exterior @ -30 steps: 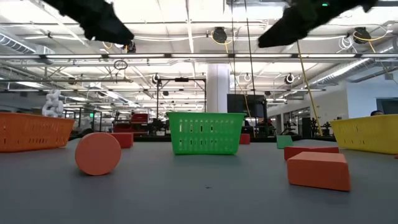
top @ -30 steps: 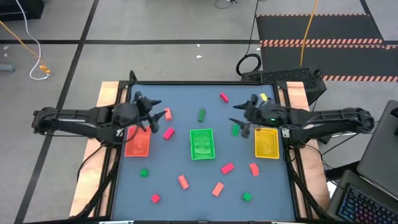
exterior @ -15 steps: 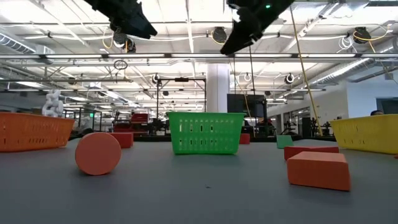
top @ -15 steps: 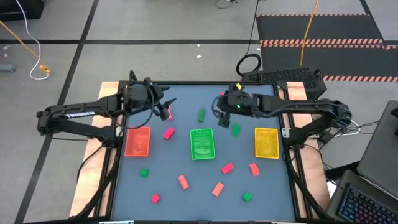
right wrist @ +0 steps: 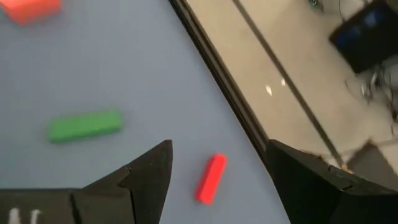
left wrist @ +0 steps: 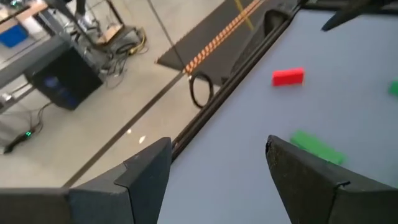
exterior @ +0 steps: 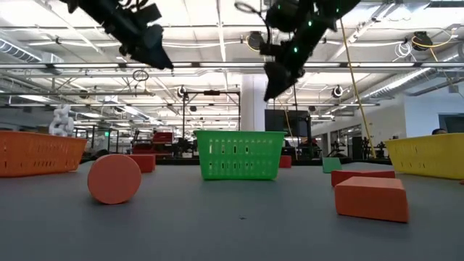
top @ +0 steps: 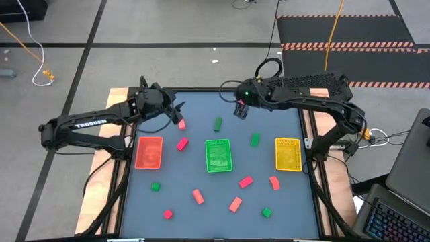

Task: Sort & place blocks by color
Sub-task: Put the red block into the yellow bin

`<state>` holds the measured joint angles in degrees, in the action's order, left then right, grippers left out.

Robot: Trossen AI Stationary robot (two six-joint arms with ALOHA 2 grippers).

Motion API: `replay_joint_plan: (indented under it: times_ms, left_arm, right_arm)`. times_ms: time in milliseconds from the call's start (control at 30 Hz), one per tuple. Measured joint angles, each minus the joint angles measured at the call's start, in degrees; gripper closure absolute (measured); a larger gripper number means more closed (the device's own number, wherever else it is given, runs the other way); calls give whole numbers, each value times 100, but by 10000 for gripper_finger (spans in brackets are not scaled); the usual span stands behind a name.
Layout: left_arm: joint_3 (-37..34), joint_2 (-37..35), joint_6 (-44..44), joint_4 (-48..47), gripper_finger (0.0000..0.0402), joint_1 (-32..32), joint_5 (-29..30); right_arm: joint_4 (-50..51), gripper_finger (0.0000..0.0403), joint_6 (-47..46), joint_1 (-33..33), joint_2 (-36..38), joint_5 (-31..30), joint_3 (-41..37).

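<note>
Red block (right wrist: 210,178) lies just ahead of our spread right gripper (top: 240,111), which moved farther back; left gripper (top: 179,109) spread too.

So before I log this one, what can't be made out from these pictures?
- Tray contents: the orange tray, green tray and yellow tray are too small in the high view, and their walls hide the insides in the low view.
- Salmon block under the left hand: partly covered in the high view.
- Red block by the right hand: the hand overlaps it from above, so it is partly covered.
</note>
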<state>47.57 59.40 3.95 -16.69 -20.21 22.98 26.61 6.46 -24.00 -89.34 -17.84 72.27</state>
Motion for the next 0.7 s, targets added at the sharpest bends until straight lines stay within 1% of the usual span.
replay_joint_plan:
  times_ms: [100,233,300,367,533,700]
  left_arm:
    - [-44,1,45,109,137,-133,4]
    - [-42,2,183,714,137,-360,2]
    - [-37,-11,35,850,137,-476,-91]
    - [-37,-6,-67,738,137,-538,-217]
    - [-37,0,-8,378,137,-605,-254]
    - [-39,0,102,330,137,-665,-256]
  right_arm:
    - [-58,152,-176,-240,-103,3,-119]
    - [-117,152,-423,-505,-326,8,-279]
    - [-244,152,-449,-584,-471,8,-391]
    - [-344,152,-486,-617,-618,7,-466]
    - [-424,152,-594,-633,-984,9,-520]
    - [-498,152,-733,-635,-1268,4,-520]
